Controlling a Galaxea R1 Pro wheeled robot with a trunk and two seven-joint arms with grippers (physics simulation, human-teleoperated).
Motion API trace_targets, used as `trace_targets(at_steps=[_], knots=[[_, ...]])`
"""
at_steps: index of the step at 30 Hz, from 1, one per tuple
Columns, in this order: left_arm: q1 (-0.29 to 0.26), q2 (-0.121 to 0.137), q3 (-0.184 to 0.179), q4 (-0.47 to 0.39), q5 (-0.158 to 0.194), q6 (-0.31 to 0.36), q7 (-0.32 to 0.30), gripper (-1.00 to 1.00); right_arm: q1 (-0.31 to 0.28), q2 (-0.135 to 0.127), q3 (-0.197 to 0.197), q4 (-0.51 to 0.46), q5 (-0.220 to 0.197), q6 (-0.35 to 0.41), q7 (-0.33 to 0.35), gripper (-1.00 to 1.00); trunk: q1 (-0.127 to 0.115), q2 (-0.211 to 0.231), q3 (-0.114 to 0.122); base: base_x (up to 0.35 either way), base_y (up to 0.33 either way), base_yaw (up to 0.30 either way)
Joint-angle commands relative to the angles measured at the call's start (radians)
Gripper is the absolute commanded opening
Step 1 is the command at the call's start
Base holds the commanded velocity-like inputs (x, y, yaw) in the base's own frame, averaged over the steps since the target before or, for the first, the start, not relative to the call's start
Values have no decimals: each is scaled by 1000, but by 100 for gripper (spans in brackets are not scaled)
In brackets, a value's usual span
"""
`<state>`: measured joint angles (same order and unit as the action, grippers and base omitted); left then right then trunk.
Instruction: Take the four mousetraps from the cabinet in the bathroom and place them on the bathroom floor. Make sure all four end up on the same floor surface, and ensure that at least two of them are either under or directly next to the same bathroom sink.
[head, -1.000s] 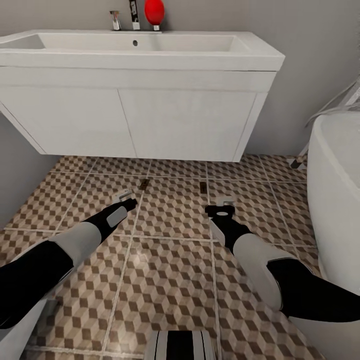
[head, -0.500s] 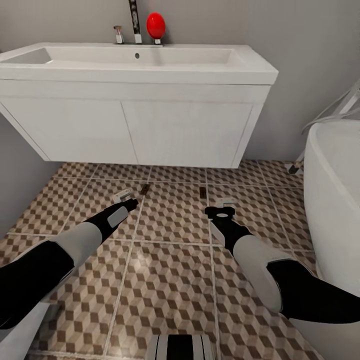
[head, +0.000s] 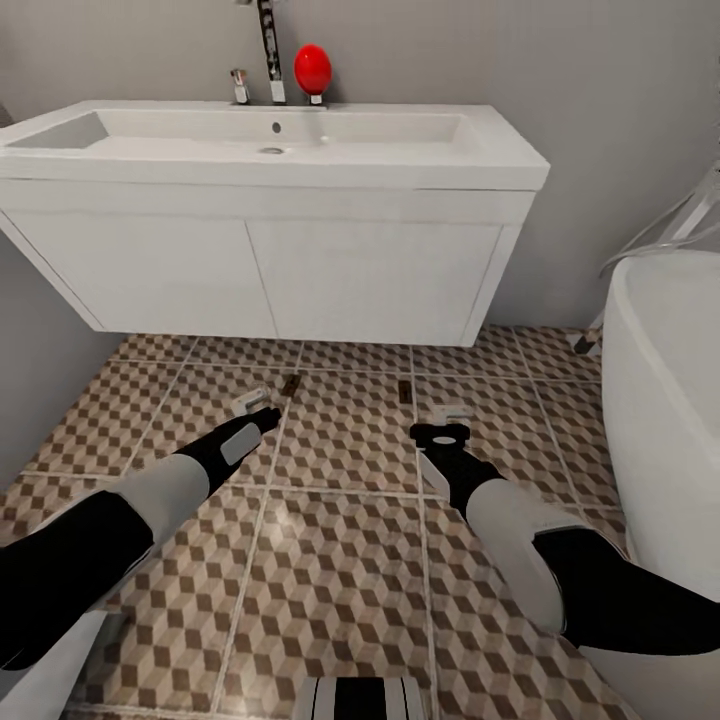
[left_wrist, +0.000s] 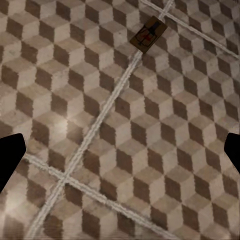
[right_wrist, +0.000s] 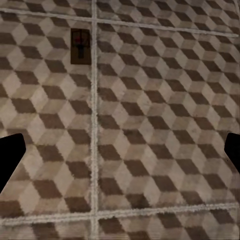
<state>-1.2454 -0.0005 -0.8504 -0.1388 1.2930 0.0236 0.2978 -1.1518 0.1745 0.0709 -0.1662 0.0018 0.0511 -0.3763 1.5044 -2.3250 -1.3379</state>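
Head view: white sink (head: 270, 190) hangs on the grey wall, basin empty apart from its drain, two white cupboard doors below, both closed, contents hidden. Chrome tap (head: 270, 50) stands at the back rim, a small chrome fitting (head: 240, 86) to its left, a red egg-shaped object (head: 313, 68) on a small base to its right. White bathtub (head: 665, 420) at the right edge, inside partly visible. Bathroom floor (head: 340, 560) is cube-pattern tile with pale grout. Two mousetraps lie flat on it just in front of the sink, apart from each other: left mousetrap (head: 291, 385) on a grout line, right mousetrap (head: 405, 392) just beside another grout line. Left gripper (head: 257, 408) is low over the floor, near the left mousetrap but not touching; right gripper (head: 447, 425) is low too, the right mousetrap just beyond it, apart. Left wrist view: mousetrap (left_wrist: 148, 34) sits tilted across a grout line, wire parts up, dark fingertips (left_wrist: 10, 159) at both picture edges, spread wide, nothing between them. Right wrist view: mousetrap (right_wrist: 80, 46) lies square beside a grout line, fingertips (right_wrist: 10, 157) also at the far edges, spread wide and empty. Both traps rest on the same tiled surface.
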Motion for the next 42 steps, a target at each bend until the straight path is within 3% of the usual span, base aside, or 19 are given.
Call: trace_targets(at_steps=[1,7,15,21,25,30,42], knots=[[7,-3,-6,0,2,2,6,100,7,0,7,0,1,5,-6,100,-4,7,3,0,0,0],[59,-18,-10,5,-3,0,4,100,59,0,8,2,3,7,-5,100,-27,49,21,0,0,0],[117,-40,-34,7,-4,0,3,100,83,0,9,11,2,12,-3,100,-58,105,46,0,0,0],[169,-52,-77,7,-4,1,3,100,90,0,11,36,4,13,6,100,-81,147,65,0,0,0],[204,-56,-126,7,-3,1,3,100,97,0,12,51,5,13,41,100,-96,175,78,0,0,0],[231,-58,-160,7,-3,1,3,100,117,0,13,56,7,10,78,100,-115,210,93,0,0,0],[301,-61,-179,-1,-3,1,2,100,170,0,31,59,27,5,99,100,-161,294,131,0,0,0]])
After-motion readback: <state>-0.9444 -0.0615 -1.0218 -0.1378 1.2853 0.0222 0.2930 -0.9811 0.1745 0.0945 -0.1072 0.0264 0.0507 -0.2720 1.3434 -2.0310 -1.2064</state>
